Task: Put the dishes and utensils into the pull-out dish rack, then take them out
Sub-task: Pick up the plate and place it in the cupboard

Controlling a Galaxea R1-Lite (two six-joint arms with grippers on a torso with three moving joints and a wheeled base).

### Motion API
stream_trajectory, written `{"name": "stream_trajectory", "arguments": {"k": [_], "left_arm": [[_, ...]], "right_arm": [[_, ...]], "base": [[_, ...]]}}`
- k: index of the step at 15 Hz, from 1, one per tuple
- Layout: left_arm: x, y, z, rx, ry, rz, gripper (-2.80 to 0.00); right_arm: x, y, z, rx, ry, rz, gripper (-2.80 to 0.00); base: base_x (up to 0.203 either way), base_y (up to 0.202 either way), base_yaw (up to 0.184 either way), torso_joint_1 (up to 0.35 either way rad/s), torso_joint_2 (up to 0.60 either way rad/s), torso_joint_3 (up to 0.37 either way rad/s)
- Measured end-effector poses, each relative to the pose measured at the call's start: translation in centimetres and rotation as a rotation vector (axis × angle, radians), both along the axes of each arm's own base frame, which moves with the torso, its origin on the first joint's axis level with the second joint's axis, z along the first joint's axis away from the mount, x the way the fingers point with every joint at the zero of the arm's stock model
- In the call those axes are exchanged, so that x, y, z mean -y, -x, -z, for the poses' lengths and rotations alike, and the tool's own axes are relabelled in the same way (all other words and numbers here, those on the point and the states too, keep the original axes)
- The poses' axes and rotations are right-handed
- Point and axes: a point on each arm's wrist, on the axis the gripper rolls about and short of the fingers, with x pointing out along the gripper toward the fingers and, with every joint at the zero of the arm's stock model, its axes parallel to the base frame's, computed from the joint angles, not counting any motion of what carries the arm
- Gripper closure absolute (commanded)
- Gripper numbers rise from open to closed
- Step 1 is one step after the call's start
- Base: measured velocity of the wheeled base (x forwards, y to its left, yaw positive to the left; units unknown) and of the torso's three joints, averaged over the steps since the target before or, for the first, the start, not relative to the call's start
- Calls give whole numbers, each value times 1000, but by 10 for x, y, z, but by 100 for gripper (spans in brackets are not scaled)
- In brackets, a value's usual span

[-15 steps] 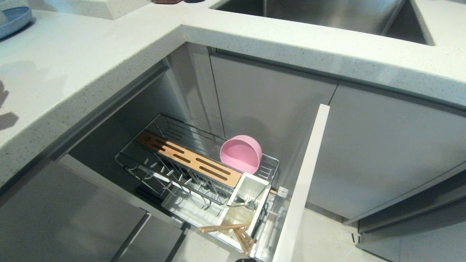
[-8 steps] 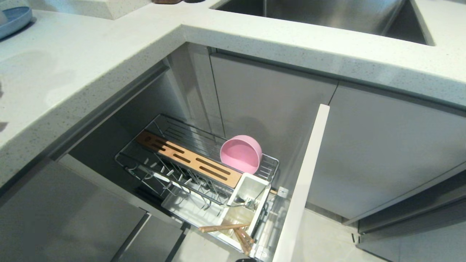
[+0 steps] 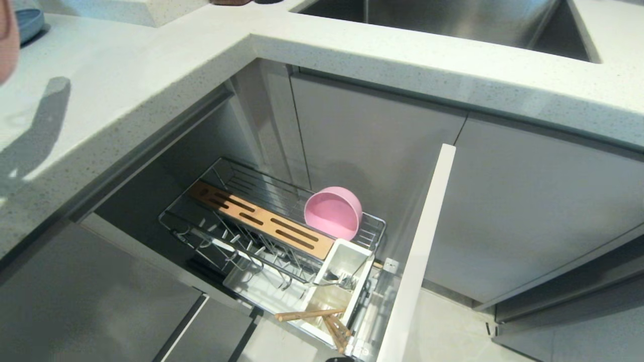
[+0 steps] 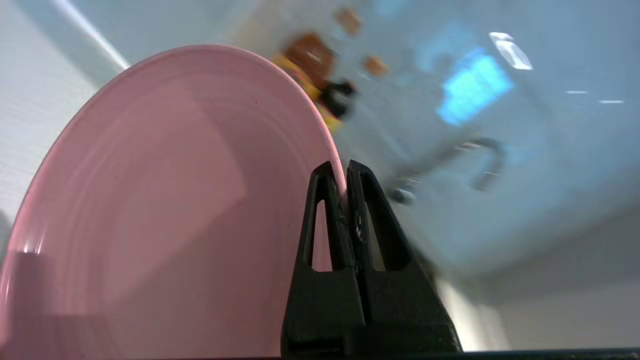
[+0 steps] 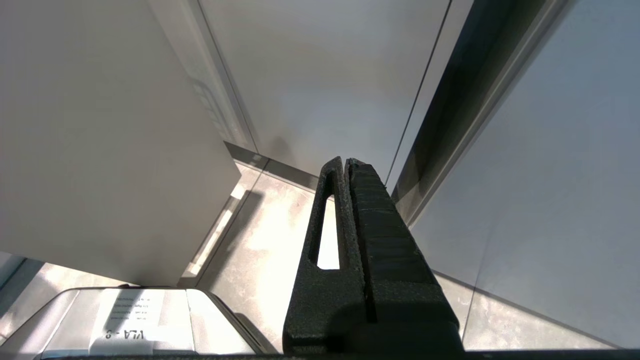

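Observation:
My left gripper (image 4: 345, 172) is shut on the rim of the pink plate (image 4: 165, 200), which it holds on edge above the counter. In the head view only a sliver of that plate (image 3: 6, 45) shows at the far left edge. Below the counter, the pull-out dish rack (image 3: 166, 221) stands drawn out. The pink bowl (image 3: 332, 213) lies on its side at the rack's back right. The chopsticks (image 3: 307, 315) and the fork (image 3: 334, 281) rest in the white caddy (image 3: 352, 251). My right gripper (image 5: 345, 162) is shut on nothing, parked low by the cabinets.
A slotted wooden board (image 3: 261, 218) runs along the rack, with bare plate prongs (image 3: 236, 246) in front of it. The open white cabinet door (image 3: 422, 251) stands to the rack's right. A blue plate (image 3: 27, 25) sits on the counter (image 3: 126, 75); the sink (image 3: 453, 20) lies behind.
The pink plate's edge has come into the head view at the top left, and a long shadow has appeared on the counter below it. Nothing in the rack has moved.

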Motion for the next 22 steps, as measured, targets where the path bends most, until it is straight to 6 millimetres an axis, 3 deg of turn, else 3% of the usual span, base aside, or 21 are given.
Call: {"name": "stream_trajectory", "arguments": {"k": [5, 22], "left_arm": [[20, 1, 4, -12, 43, 209, 0], [69, -1, 13, -106, 162, 365, 0]], "right_arm": [[0, 0, 0, 0, 0, 0, 0], [0, 0, 0, 0, 0, 0, 0]], "base": [[0, 0, 0, 0, 0, 0], [0, 0, 0, 0, 0, 0]]}}
